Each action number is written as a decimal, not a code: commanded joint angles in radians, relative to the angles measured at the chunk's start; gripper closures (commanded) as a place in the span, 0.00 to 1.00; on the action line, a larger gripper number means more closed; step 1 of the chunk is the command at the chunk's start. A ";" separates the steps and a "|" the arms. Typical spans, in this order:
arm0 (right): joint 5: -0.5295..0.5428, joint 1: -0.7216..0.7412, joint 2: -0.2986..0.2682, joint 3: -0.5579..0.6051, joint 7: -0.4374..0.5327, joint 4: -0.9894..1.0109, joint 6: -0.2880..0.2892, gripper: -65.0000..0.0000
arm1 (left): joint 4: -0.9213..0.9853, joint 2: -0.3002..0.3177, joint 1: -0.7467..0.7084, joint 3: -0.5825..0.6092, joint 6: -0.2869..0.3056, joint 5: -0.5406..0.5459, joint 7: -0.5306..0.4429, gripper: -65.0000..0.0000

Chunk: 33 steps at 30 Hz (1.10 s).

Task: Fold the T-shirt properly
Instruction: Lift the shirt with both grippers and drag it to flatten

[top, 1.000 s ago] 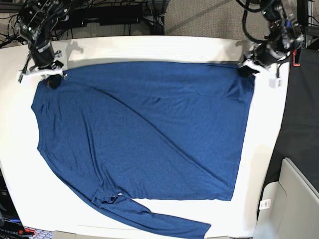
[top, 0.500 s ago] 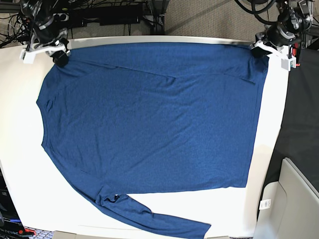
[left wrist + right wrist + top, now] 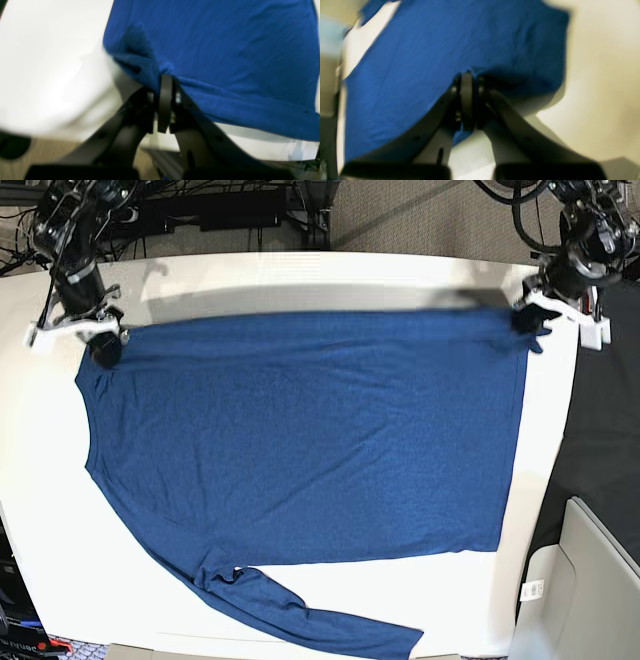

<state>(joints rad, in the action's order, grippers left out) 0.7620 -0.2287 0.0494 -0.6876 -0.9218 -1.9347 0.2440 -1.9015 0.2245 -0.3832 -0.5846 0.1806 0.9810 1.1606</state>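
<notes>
The navy-blue T-shirt lies spread flat over the white table, with one long sleeve trailing along the near edge. My left gripper is shut on the shirt's far right corner; the left wrist view shows its jaws pinching the cloth edge. My right gripper is shut on the far left corner; the right wrist view shows the cloth clamped at the fingertips. The far edge is stretched taut between both grippers and lifted high above the table.
Black cables and equipment sit behind the far table edge. A black surface and a grey-white bin stand to the right of the table. Bare table shows along the left and far edges.
Both grippers have moved toward the near side with the shirt's far edge, after having pulled it toward the far edge. The far edge now lies farther from the table's back edge, and the cloth is smoother.
</notes>
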 commanded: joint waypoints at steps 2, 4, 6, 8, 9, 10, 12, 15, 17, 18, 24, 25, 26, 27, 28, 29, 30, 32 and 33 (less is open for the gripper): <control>-0.023 0.064 -0.010 0.019 0.030 -0.001 0.010 1.00 | -0.010 0.011 0.059 -0.007 -0.005 0.008 0.019 1.00; -0.055 0.107 -0.027 0.027 0.030 0.022 0.010 1.00 | -0.010 0.011 0.108 -0.007 -0.005 0.008 0.042 1.00; -0.074 0.148 -0.046 0.029 0.030 0.060 0.010 1.00 | -0.003 0.009 0.161 -0.005 -0.006 0.005 0.054 1.00; -0.075 0.185 -0.059 0.027 0.033 0.106 0.010 1.00 | 0.024 -0.001 0.204 -0.002 -0.006 0.005 0.054 1.00; -0.077 0.203 -0.062 0.024 0.033 0.125 0.010 1.00 | 0.047 -0.003 0.224 0.010 -0.008 0.003 0.054 1.00; -0.077 0.223 -0.062 0.022 0.033 0.149 0.010 1.00 | 0.075 -0.003 0.244 0.022 -0.008 0.003 0.054 1.00; -0.077 0.259 -0.072 0.021 0.034 0.197 0.010 1.00 | 0.122 -0.004 0.278 0.033 -0.008 0.003 0.049 1.00; -0.077 0.300 -0.076 0.021 0.034 0.257 0.012 1.00 | 0.184 -0.009 0.321 0.048 -0.008 0.003 0.045 1.00; -0.078 0.322 -0.073 0.021 0.034 0.288 0.036 1.00 | 0.230 -0.010 0.350 0.048 -0.008 0.003 0.043 1.00; -0.078 0.337 -0.072 0.021 0.036 0.311 0.064 1.00 | 0.253 -0.010 0.369 0.048 -0.008 0.003 0.040 1.00; -0.134 0.403 -0.066 0.027 0.082 0.393 0.124 1.00 | 0.343 -0.003 0.433 0.085 -0.008 0.003 -0.014 1.00; -0.140 0.415 -0.066 0.027 0.096 0.407 0.124 1.00 | 0.359 -0.003 0.442 0.085 -0.008 0.003 -0.018 1.00; -0.141 0.426 -0.066 0.029 0.103 0.423 0.124 1.00 | 0.372 -0.003 0.448 0.085 -0.008 0.003 -0.018 1.00; -0.143 0.441 -0.066 0.029 0.108 0.446 0.124 1.00 | 0.389 -0.003 0.456 0.088 -0.008 0.003 -0.020 1.00; -0.147 0.455 -0.066 0.027 0.117 0.470 0.124 1.00 | 0.403 -0.003 0.462 0.091 -0.008 0.003 -0.021 1.00; -0.147 0.466 -0.066 0.027 0.131 0.493 0.124 1.00 | 0.419 -0.003 0.467 0.091 -0.008 0.003 -0.028 1.00; -0.147 0.469 -0.066 0.027 0.142 0.512 0.124 0.99 | 0.429 -0.004 0.467 0.091 -0.008 0.003 -0.037 1.00; -0.147 0.487 -0.066 0.027 0.165 0.541 0.124 0.99 | 0.466 -0.004 0.473 0.091 -0.008 0.003 -0.051 1.00; -0.147 0.489 -0.067 0.027 0.168 0.553 0.124 0.99 | 0.489 -0.003 0.479 0.091 -0.010 0.003 -0.051 1.00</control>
<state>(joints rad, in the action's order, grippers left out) 0.6003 0.2371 -0.0055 -0.6617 -0.7830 -1.3663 0.3557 -1.3960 0.2058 0.0753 -0.4927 0.1688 0.9653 1.1213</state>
